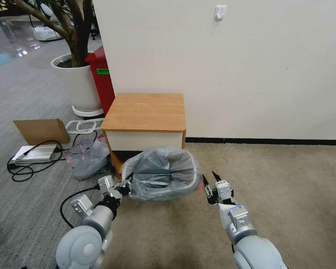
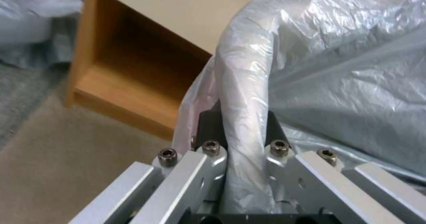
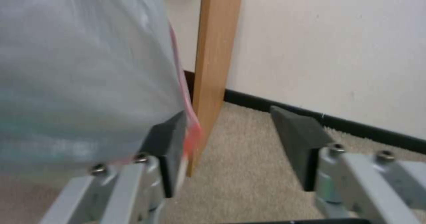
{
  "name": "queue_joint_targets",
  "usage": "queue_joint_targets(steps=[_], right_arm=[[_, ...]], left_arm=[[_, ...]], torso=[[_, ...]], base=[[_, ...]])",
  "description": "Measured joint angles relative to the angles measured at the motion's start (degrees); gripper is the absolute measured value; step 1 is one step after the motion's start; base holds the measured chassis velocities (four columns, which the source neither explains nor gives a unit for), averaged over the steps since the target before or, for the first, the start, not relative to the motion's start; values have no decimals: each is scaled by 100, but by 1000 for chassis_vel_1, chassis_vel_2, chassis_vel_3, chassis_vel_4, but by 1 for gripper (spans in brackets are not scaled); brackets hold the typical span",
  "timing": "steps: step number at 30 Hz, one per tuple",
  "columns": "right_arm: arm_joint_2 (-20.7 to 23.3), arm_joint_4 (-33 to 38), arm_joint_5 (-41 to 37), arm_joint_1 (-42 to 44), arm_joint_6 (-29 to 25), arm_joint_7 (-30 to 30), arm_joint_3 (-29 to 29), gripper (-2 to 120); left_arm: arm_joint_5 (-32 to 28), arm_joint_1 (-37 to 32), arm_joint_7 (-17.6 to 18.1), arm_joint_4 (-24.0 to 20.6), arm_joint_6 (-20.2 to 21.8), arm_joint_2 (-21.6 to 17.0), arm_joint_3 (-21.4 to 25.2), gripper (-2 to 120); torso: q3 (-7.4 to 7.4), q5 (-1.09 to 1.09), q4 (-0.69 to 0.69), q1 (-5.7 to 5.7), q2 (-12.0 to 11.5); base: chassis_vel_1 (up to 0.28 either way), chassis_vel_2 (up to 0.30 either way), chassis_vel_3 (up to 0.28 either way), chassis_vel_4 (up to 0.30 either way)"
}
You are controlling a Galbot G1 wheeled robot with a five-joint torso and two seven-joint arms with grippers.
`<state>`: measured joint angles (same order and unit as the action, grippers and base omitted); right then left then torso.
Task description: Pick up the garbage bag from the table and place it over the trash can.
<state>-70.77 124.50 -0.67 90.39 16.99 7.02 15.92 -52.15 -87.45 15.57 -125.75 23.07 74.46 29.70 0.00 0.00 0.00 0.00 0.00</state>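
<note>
The grey translucent garbage bag is spread over the trash can, which is held up off the carpet in front of the table. Through the plastic I see the trash can's rolled rim. My left gripper is at the can's left side. In the left wrist view it is shut on the bag-covered rim. My right gripper stands open just off the bag's right side. The bag's pink-red rim lies against one of its fingers, with carpet showing between the two.
A tall red bin and a white planter stand left of the table. Cardboard, a grey-pink plastic heap and black cables lie on the floor at left. Open carpet stretches to the right, below the wall.
</note>
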Motion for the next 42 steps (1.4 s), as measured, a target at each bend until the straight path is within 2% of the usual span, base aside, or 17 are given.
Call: queue_joint_targets(steps=[1,7,8,12,14,17,19,21,23,25,26,29,30,33,35,37,42], right_arm=[[0,0,0,0,0,0,0,53],[-205,136,-24,217,-249,36,445,78],[-205,136,-24,217,-249,36,445,78],[-231,207,-242,97,-1360,96,644,96],[-177,258,-252,6,-1620,-45,689,98],[207,464,-254,-349,-1906,-449,684,86],[294,498,-250,-417,-1907,-501,652,84],[644,625,-208,-736,-1825,-742,459,72],[721,648,-176,-811,-1780,-816,393,69],[1005,678,41,-1089,-1601,-1111,90,59],[1005,678,41,-1089,-1601,-1111,90,59],[1390,635,254,-1412,-1315,-1496,-425,44],[1390,635,254,-1412,-1315,-1496,-425,44],[1673,488,267,-1640,-1019,-1725,-847,29],[1727,455,218,-1684,-938,-1754,-920,25],[1882,370,-40,-1793,-683,-1790,-1128,14],[2197,222,-674,-2015,-142,-1757,-1634,0]], left_arm=[[0,0,0,0,0,0,0,4],[580,-41,90,83,48,-35,-17,4],[580,-41,90,83,48,-35,-17,4],[1375,-95,-147,154,23,-163,-209,4],[1672,-112,-300,170,-16,-246,-286,4],[2543,-119,-747,238,-194,-456,-460,4],[2652,-117,-796,246,-220,-482,-484,4],[2977,-104,-895,250,-284,-533,-578,4],[3061,-103,-911,250,-298,-535,-603,4],[3396,-128,-986,250,-388,-535,-701,4],[3396,-128,-986,250,-388,-535,-701,4],[3787,-197,-1056,250,-505,-506,-847,4],[3787,-197,-1056,250,-505,-506,-847,4],[3977,-213,-1060,250,-566,-409,-926,4],[4040,-212,-1060,254,-593,-391,-938,4],[4167,-211,-1061,281,-642,-372,-973,4],[4281,-181,-1061,329,-669,-353,-1055,4]], torso=[[0,0,0,0,0],[0,0,0,0,0],[0,0,0,0,0],[0,2,-1,0,0],[0,1,0,0,0],[0,0,0,0,0],[0,0,-1,0,0],[0,1,1,0,0],[0,0,1,0,0],[0,0,0,0,0],[0,0,0,0,0],[0,1,1,0,0],[0,1,1,0,0],[0,0,0,0,0],[0,1,0,0,0],[0,1,0,0,0],[0,1,-1,0,0]], base=[[0,0,0,0],[0,0,0,0],[0,0,0,0],[0,0,0,0],[0,0,0,0],[0,0,0,0],[0,0,0,0],[0,0,0,0],[0,0,0,0],[0,0,0,0],[0,0,0,0],[0,0,0,0],[0,0,0,0],[0,0,0,0],[0,0,0,0],[0,0,0,0],[0,0,0,0]])
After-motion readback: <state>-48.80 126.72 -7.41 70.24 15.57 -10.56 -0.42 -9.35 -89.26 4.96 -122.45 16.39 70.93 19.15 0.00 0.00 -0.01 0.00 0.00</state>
